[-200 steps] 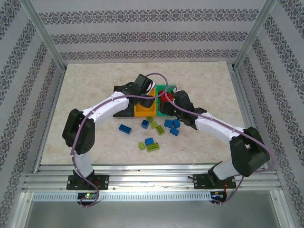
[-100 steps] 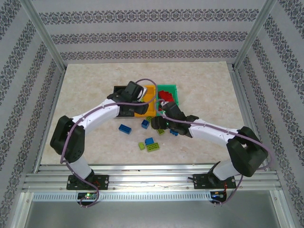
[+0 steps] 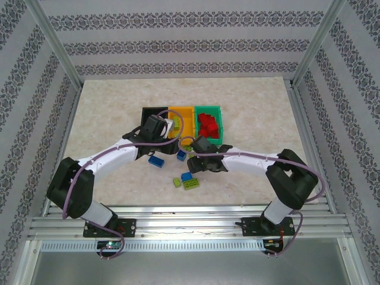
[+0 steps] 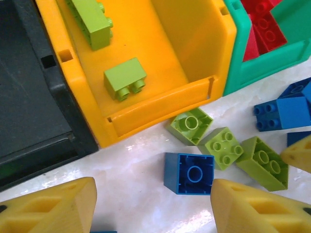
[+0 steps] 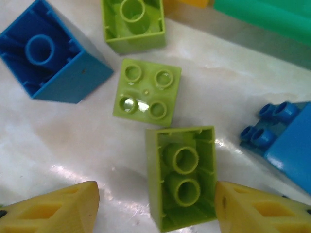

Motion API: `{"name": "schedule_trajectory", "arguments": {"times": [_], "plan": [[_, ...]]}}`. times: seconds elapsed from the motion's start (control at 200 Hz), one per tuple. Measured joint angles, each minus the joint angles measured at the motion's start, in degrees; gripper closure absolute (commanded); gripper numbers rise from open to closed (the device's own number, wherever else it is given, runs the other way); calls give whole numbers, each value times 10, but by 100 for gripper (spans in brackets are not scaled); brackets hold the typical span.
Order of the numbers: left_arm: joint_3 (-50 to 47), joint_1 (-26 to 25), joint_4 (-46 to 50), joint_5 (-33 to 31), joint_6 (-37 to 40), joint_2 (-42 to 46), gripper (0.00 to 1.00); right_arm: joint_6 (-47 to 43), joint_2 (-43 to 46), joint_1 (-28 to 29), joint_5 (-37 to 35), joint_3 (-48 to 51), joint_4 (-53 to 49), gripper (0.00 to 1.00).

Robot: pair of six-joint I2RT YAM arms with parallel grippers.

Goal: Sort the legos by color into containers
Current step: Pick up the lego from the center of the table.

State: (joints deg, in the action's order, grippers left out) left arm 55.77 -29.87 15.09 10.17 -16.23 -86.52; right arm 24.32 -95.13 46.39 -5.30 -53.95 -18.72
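Two robot arms lean in over a marble-patterned table (image 3: pixel 107 119) where three bins stand side by side, walls touching: a black bin (image 3: pixel 153 113) on the left, an orange-yellow bin (image 3: pixel 187 116) in the middle and a green bin (image 3: pixel 209 109) on the right. Red bricks (image 3: pixel 206 126) are heaped in the green bin, and two lime bricks (image 4: pixel 125 77) lie on the floor of the orange-yellow bin.

The left gripper (image 4: pixel 153 213) hangs at the near edge of the black and orange-yellow bins. Its yellow fingers (image 4: pixel 53 208) are spread apart with nothing between them, and an upturned blue brick (image 4: pixel 189 173) rests on the table just beyond.

The right gripper (image 5: pixel 155 216) sits low over the loose bricks just near of the orange-yellow and green bins, jaws apart. The near end of an upturned lime brick (image 5: pixel 184 177) lies between its fingertips, close against one of them, though whether they touch cannot be told. A square lime brick (image 5: pixel 147 92), studs up, lies just beyond it.

Nearer the arm bases, a lone blue brick (image 3: pixel 157 161) lies on the left. To its right, a small blue brick (image 3: pixel 187 176) and a long lime brick (image 3: pixel 191 185) lie close together.
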Motion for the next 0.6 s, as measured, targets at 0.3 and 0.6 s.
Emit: {"name": "schedule_trajectory", "arguments": {"times": [0.3,0.6], "plan": [[0,0,-19,30,-12,0,37,-21,-41,0,-39,-32,-36,47],[-12,0,-23,31,-12,9,37,-18,-52,0,-32,-40,-26,62]]}}
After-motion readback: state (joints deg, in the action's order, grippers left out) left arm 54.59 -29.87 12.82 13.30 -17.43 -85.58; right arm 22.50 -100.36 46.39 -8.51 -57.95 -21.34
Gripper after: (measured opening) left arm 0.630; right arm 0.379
